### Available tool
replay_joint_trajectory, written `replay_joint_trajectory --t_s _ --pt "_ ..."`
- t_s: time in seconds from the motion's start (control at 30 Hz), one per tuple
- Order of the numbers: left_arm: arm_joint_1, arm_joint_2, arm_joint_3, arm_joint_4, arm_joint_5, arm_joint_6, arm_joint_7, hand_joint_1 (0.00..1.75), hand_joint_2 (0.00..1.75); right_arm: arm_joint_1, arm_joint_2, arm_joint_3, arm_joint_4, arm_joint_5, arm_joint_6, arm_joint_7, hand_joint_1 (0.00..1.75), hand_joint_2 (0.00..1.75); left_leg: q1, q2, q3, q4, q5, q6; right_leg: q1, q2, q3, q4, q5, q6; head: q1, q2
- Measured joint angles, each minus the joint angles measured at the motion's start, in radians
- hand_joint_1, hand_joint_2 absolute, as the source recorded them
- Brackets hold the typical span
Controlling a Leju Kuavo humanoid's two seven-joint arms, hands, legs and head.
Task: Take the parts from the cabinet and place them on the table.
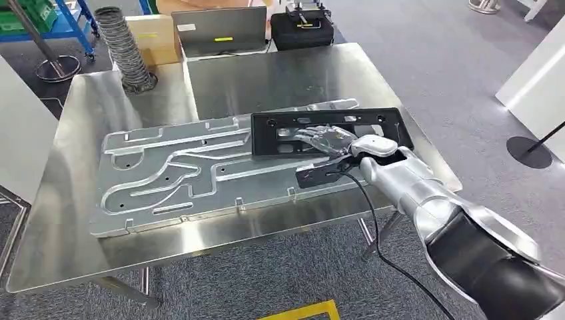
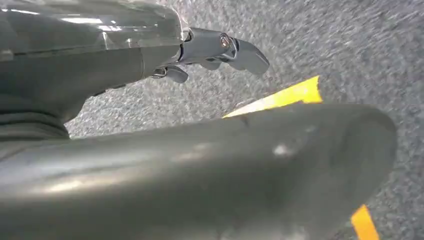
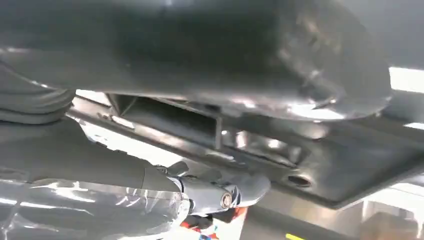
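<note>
Black frame part [image 1: 326, 132] lies on the steel table [image 1: 280, 73], across the right end of the grey machined plate [image 1: 180, 173]; your right hand [image 1: 330, 140] rests on it, fingers spread flat. Left wrist view: your left hand [image 2: 215, 50] hangs empty over carpet, fingers loosely apart. Right wrist view: fingers [image 3: 220, 192] lie against the part's dark edge.

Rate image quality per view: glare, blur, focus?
Head view: sharp, with soft ceiling-light glare on the steel table and the grey plate; the black frame reads clearly. Left wrist view: floor motion-blurred, left hand fairly crisp. Right wrist view: soft and dark, blown-out highlights, right hand and frame too close to focus.
</note>
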Motion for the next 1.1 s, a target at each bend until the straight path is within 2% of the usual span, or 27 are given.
replay_joint_trajectory --t_s 0.03,0.07,0.1,0.13,0.17,0.2,0.23,0.27,0.3,0.37,0.4,0.43,0.47,0.5,0.57,0.6,0.63,0.67,0.7,0.73,0.77,0.8,0.93,0.97,1.03,1.07,1.1 --pt "0.0 0.0 0.0 0.0 0.0 0.0 0.001 0.0 0.0 0.0 0.004 0.0 0.001 0.0 0.0 0.0 0.0 0.0 -0.002 0.001 -0.013 0.001 0.009 0.001 0.001 0.0 -0.023 0.082 -0.049 0.002 0.0 0.0" --pt "0.001 0.0 0.0 0.0 0.0 0.0 0.002 0.0 0.0 0.002 0.007 0.0 0.002 0.0 0.0 0.0 0.0 0.0 -0.005 0.001 -0.026 0.001 0.018 0.002 0.001 0.001 -0.039 0.152 -0.079 0.002 0.0 0.0" --pt "0.001 0.0 0.0 0.0 0.0 -0.001 0.003 0.0 0.0 0.004 0.011 0.0 0.003 0.0 0.001 0.0 0.0 0.0 -0.008 0.002 -0.039 0.002 0.028 0.003 0.001 0.001 -0.038 0.191 -0.082 0.0 0.0 0.0" --pt "0.001 0.0 0.0 0.0 0.0 -0.002 0.003 0.0 0.0 0.005 0.013 0.0 0.004 0.0 0.002 0.0 0.0 0.0 -0.011 0.002 -0.052 0.003 0.037 0.004 0.003 0.001 -0.013 0.181 -0.063 -0.005 0.0 0.0" --pt "0.001 0.0 0.0 0.0 0.0 -0.002 0.003 0.0 0.0 0.004 0.013 0.0 0.004 0.0 0.002 0.0 0.0 0.0 -0.015 0.002 -0.063 0.003 0.045 0.004 0.007 0.001 0.033 0.129 -0.033 -0.013 0.0 0.0" --pt "0.001 0.0 0.0 0.0 0.0 -0.003 0.003 0.0 0.0 0.003 0.013 0.0 0.004 0.0 0.003 0.0 0.0 0.0 -0.018 0.001 -0.073 0.003 0.054 0.003 0.013 0.001 0.097 0.044 -0.007 -0.026 0.0 0.0" --pt "0.001 0.0 0.0 0.0 0.0 -0.003 0.003 0.0 0.0 -0.001 0.013 0.0 0.004 0.0 0.003 0.0 0.0 0.0 -0.02 0.0 -0.078 0.004 0.062 0.002 0.021 0.003 0.164 -0.045 0.0 -0.041 0.0 0.0" --pt "0.002 -0.004 0.0 0.0 0.0 -0.003 0.003 0.0 0.0 -0.007 0.014 -0.002 0.003 0.0 0.002 0.0 0.0 0.0 -0.022 0.0 -0.085 0.004 0.069 -0.003 0.027 0.0 0.211 -0.124 -0.037 -0.057 0.0 0.0" --pt "0.002 -0.004 0.0 0.0 0.0 -0.003 0.003 0.0 0.0 -0.009 0.016 -0.003 0.003 0.0 0.002 0.0 0.0 0.0 -0.018 0.001 -0.084 0.0 0.078 -0.008 0.029 -0.001 0.212 -0.131 -0.024 -0.047 -0.001 0.0" --pt "0.001 -0.004 0.001 0.0 0.001 -0.005 0.003 0.0 0.0 -0.013 0.016 -0.003 0.004 0.002 0.003 0.0 0.0 0.0 -0.009 0.001 -0.085 -0.008 0.096 -0.021 0.039 0.001 0.206 -0.138 -0.01 -0.059 0.0 0.0" --pt "0.003 -0.005 0.001 0.0 0.001 -0.005 0.004 0.0 0.0 -0.013 0.016 -0.003 0.004 0.002 0.003 0.0 0.0 0.0 -0.013 0.001 -0.085 -0.017 0.107 -0.028 0.037 0.0 0.203 -0.151 0.005 -0.067 0.0 0.0" --pt "0.003 -0.005 0.001 0.0 0.001 -0.005 0.004 0.0 0.0 -0.013 0.016 -0.003 0.004 0.002 0.003 0.0 0.0 0.0 -0.014 0.0 -0.091 -0.012 0.096 -0.031 0.023 -0.008 0.202 -0.168 0.026 -0.069 0.0 0.0" --pt "0.004 -0.005 0.001 0.0 0.001 -0.005 0.005 0.0 0.0 -0.014 0.016 -0.003 0.003 0.002 0.003 -0.001 0.0 0.0 -0.016 -0.001 -0.105 0.015 0.044 -0.037 0.023 -0.007 0.193 -0.18 0.042 -0.078 0.0 0.0" --pt "0.005 -0.005 0.001 0.0 0.002 -0.005 0.006 0.0 0.0 -0.015 0.016 -0.003 0.003 0.002 0.003 -0.001 0.0 0.0 -0.013 -0.001 -0.123 0.078 -0.023 -0.042 0.022 -0.008 0.178 -0.18 0.056 -0.078 0.0 0.0" --pt "0.005 -0.004 0.001 0.0 0.003 -0.005 0.007 0.0 0.0 -0.012 0.007 -0.003 0.004 0.002 0.003 -0.001 0.0 0.0 -0.005 0.0 -0.155 0.227 -0.116 -0.053 0.022 -0.011 0.146 -0.177 0.077 -0.076 0.0 0.0" --pt "0.005 -0.004 0.001 0.0 0.005 -0.005 0.007 0.0 0.0 -0.01 0.002 -0.002 0.003 0.003 0.003 -0.002 0.0 0.0 -0.002 0.0 -0.159 0.281 -0.122 -0.058 0.021 -0.013 0.128 -0.174 0.09 -0.075 0.0 0.0" --pt "0.005 -0.004 0.001 0.0 0.007 -0.005 0.007 0.0 0.0 -0.007 -0.003 -0.002 0.003 0.003 0.003 -0.002 0.0 0.0 0.001 0.0 -0.149 0.298 -0.096 -0.062 0.019 -0.013 0.11 -0.171 0.101 -0.071 0.0 0.0" --pt "0.005 -0.003 0.002 0.0 0.008 -0.005 0.006 0.0 0.0 -0.006 -0.006 -0.001 0.003 0.003 0.003 -0.002 0.0 0.0 0.003 0.0 -0.122 0.28 -0.057 -0.066 0.017 -0.013 0.091 -0.166 0.112 -0.068 0.0 0.0" --pt "0.005 -0.003 0.002 0.0 0.011 -0.005 0.005 0.0 0.0 -0.005 -0.007 -0.001 0.003 0.003 0.003 -0.002 0.0 0.0 0.006 0.001 -0.076 0.228 -0.02 -0.069 0.015 -0.013 0.072 -0.159 0.123 -0.063 0.0 0.0" --pt "0.004 -0.002 0.002 0.0 0.012 -0.005 0.005 0.0 0.0 -0.006 -0.007 -0.002 0.003 0.003 0.003 -0.002 0.0 0.0 0.01 0.001 -0.013 0.149 -0.01 -0.071 0.012 -0.012 0.054 -0.15 0.132 -0.056 0.0 0.0" --pt "0.001 -0.002 0.002 0.0 0.013 -0.005 0.004 0.0 0.0 -0.007 -0.007 -0.002 0.002 0.004 0.003 -0.002 0.0 0.0 0.013 0.0 0.053 0.055 -0.061 -0.073 0.013 -0.01 0.041 -0.137 0.139 -0.049 0.0 0.0" --pt "0.001 0.0 0.002 0.0 0.014 -0.005 0.002 0.0 0.0 -0.008 -0.01 -0.003 0.002 0.004 0.003 -0.002 0.0 0.0 0.003 -0.005 0.088 -0.011 -0.088 -0.057 0.015 -0.01 0.033 -0.126 0.143 -0.043 0.0 0.0" --pt "0.004 0.0 0.006 0.0 0.016 -0.005 0.0 0.0 0.0 -0.007 -0.008 -0.002 0.003 0.006 0.005 -0.004 0.0 0.0 0.003 -0.001 0.057 0.003 -0.055 -0.016 0.008 -0.009 0.029 -0.135 0.17 -0.015 0.0 0.0" --pt "0.003 0.001 0.007 0.0 0.016 -0.005 -0.001 0.0 0.0 -0.007 -0.003 -0.002 0.004 0.008 0.007 -0.004 0.0 0.0 0.002 0.003 0.046 0.003 -0.042 -0.008 0.006 -0.006 0.015 -0.111 0.118 -0.011 0.0 0.0" --pt "0.003 0.002 0.008 0.0 0.018 -0.005 -0.002 0.0 0.0 -0.008 0.006 -0.002 0.006 0.01 0.008 -0.003 0.0 0.0 0.001 0.003 0.013 0.004 -0.013 -0.001 0.006 -0.005 -0.023 0.022 -0.017 -0.006 0.0 0.0" --pt "0.004 0.002 0.009 0.0 0.019 -0.005 -0.002 0.0 0.0 -0.007 0.011 -0.002 0.008 0.012 0.009 -0.003 0.0 0.0 -0.001 0.003 -0.004 0.005 0.0 -0.001 0.006 -0.005 -0.039 0.102 -0.061 -0.004 0.0 0.0" --pt "0.005 0.002 0.009 0.0 0.019 -0.005 -0.003 0.0 0.0 -0.006 0.016 -0.002 0.01 0.014 0.01 -0.002 0.0 0.0 -0.002 0.004 -0.022 0.006 0.013 0.0 0.006 -0.005 -0.049 0.172 -0.077 -0.003 0.0 0.0"
